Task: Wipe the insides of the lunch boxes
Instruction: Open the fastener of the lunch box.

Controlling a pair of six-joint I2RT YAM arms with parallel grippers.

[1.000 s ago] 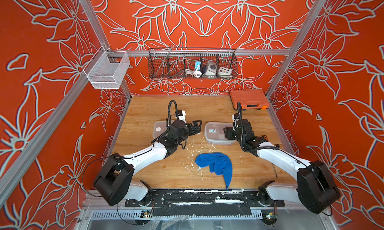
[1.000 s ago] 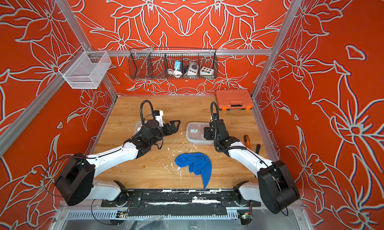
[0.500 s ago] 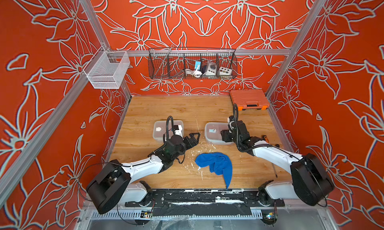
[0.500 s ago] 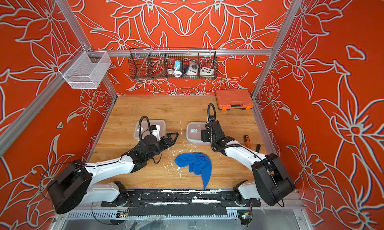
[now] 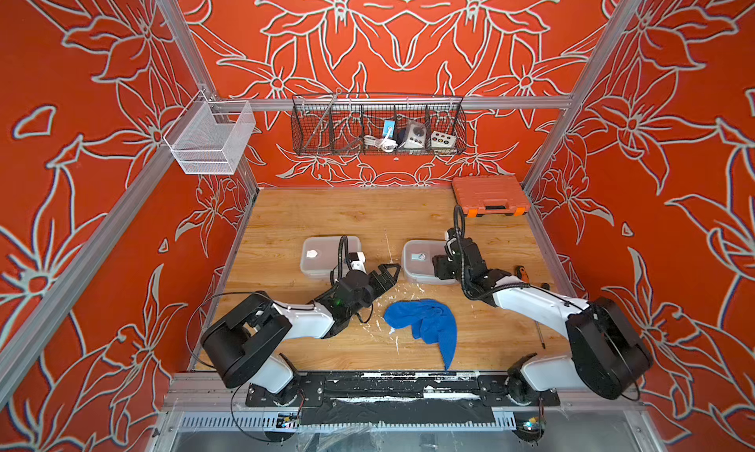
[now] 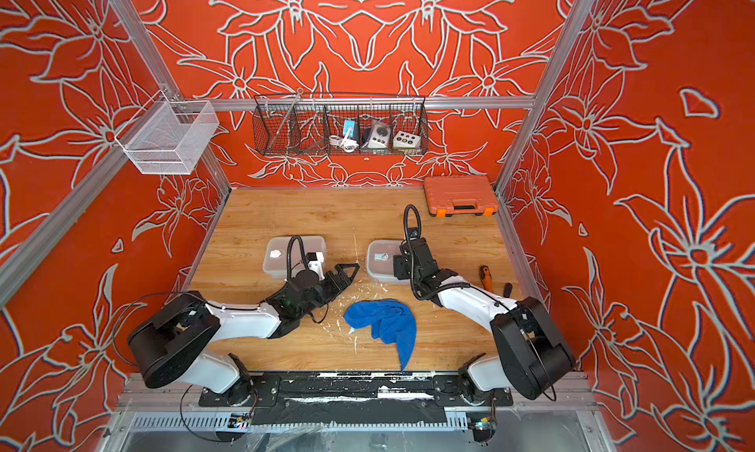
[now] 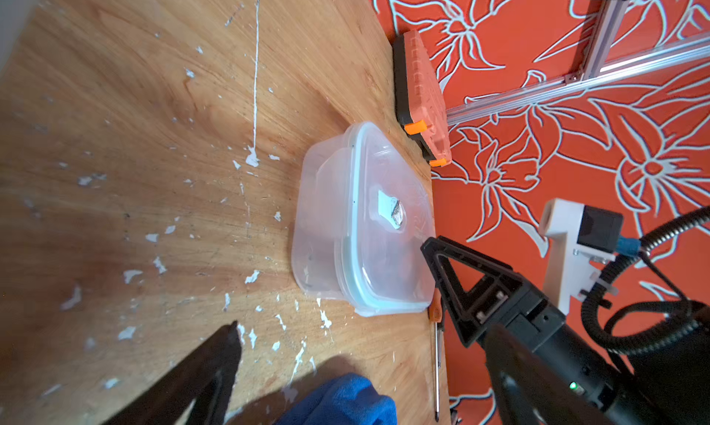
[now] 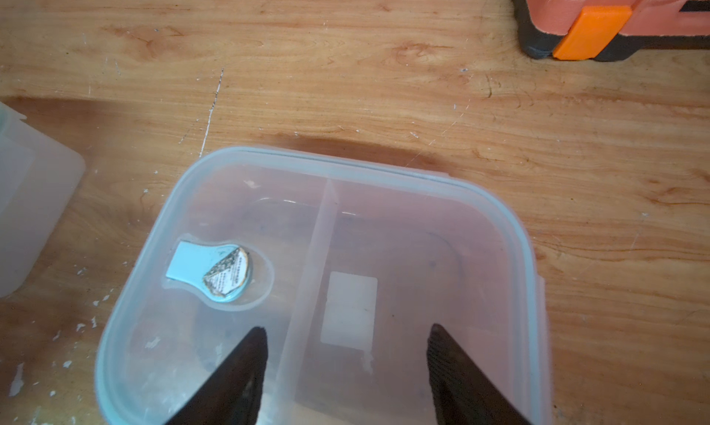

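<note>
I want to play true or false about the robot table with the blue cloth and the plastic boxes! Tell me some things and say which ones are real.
1. The crumpled blue cloth lies on the wooden table, in no gripper. True.
2. The left gripper is squeezing something. False: its jaws stand wide open and empty.
3. The clear plastic lunch box with a divider stands open. False: its lid is on.
4. The right gripper hovers over that lunch box, jaws apart. True.
5. The orange plastic tool case sits right beside the blue cloth. False: it lies at the table's far right corner, away from the cloth.
</note>
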